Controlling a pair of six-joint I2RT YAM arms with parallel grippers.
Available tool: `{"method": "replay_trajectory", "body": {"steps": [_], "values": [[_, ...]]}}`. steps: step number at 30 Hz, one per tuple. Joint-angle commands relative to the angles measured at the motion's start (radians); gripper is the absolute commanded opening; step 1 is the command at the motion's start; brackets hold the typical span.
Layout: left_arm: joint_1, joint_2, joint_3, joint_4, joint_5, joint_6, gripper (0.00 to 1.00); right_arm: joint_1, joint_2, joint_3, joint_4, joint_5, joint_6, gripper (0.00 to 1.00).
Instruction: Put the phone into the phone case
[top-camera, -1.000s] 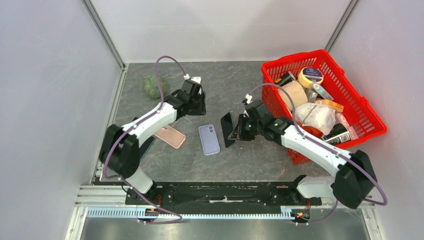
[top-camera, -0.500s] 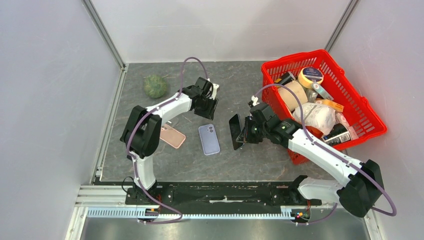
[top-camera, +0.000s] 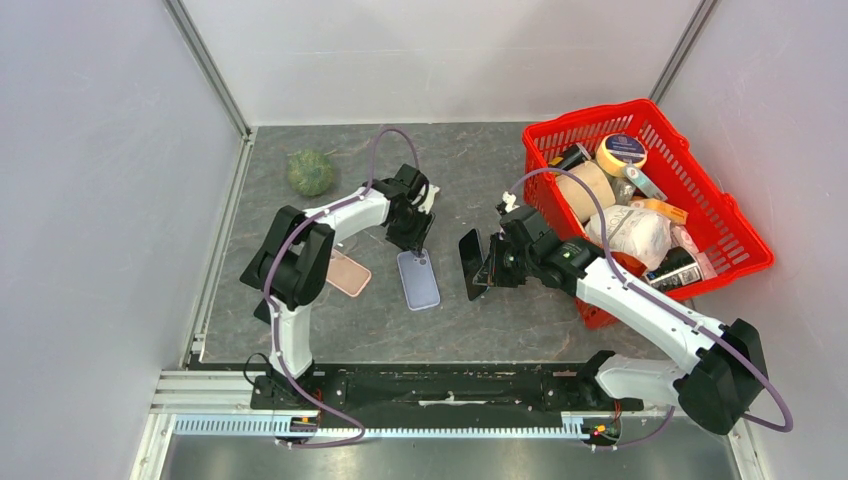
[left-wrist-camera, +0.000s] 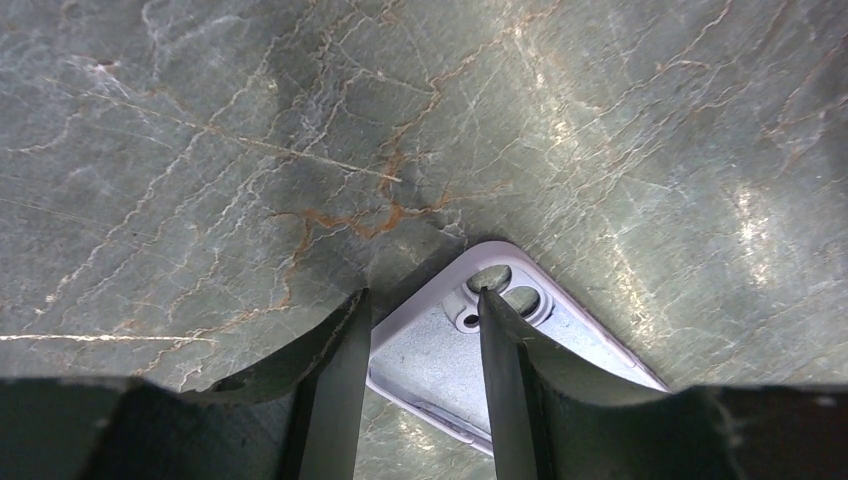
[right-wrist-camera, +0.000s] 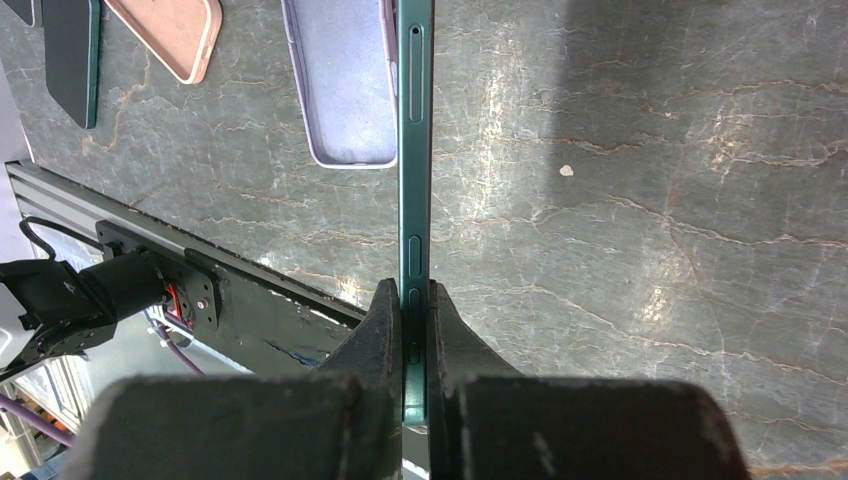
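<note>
The slim dark-green phone (top-camera: 470, 264) has drifted slightly toward 3 o'clock in the last second. It is held mid-table, pinched across its thickness by the clamped right gripper (top-camera: 488, 264). From above, its long axis runs roughly 12 to 6 o'clock; its tilt is unclear. Just at its 9 o'clock the lavender plastic phone case (top-camera: 418, 280) lies flat, camera cutout toward 12. The left gripper (top-camera: 414, 236), half spread and empty, has swung in from 11 o'clock over that end.
</note>
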Motion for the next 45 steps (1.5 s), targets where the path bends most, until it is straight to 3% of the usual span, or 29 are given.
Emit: {"method": "replay_trajectory", "body": {"steps": [1,3,7,11,18,25,30,34,36,42,45], "values": [[-0.014,0.024,0.034,-0.020,-0.015,0.037,0.49,-0.002,-0.008,0.046,0.044,0.009,-0.017,0.00],[-0.020,0.034,0.040,-0.024,-0.036,0.018,0.42,-0.002,-0.005,0.045,0.048,0.011,-0.016,0.00],[-0.038,0.023,0.013,-0.013,-0.062,-0.061,0.17,-0.003,0.001,0.042,0.058,0.013,-0.015,0.00],[-0.049,-0.022,-0.058,0.019,-0.089,-0.175,0.02,-0.003,0.009,0.037,0.064,0.027,-0.016,0.00],[-0.048,-0.138,-0.180,0.008,-0.260,-0.527,0.02,-0.004,0.028,0.037,0.078,0.063,-0.021,0.00],[-0.067,-0.385,-0.447,0.082,-0.349,-1.064,0.02,-0.006,0.071,0.042,0.112,0.085,-0.015,0.00],[-0.174,-0.493,-0.600,0.131,-0.401,-1.428,0.02,-0.005,0.104,0.040,0.145,0.069,-0.007,0.00],[-0.267,-0.498,-0.636,0.138,-0.455,-1.620,0.02,-0.005,0.124,0.038,0.161,0.061,-0.008,0.00],[-0.299,-0.480,-0.627,0.139,-0.476,-1.648,0.10,-0.005,0.129,0.036,0.164,0.061,-0.009,0.00],[-0.321,-0.428,-0.545,0.118,-0.489,-1.447,0.54,-0.005,0.127,0.031,0.167,0.061,-0.014,0.00],[-0.321,-0.461,-0.532,0.110,-0.532,-1.287,0.62,-0.005,0.124,0.032,0.165,0.064,-0.019,0.00]]}}
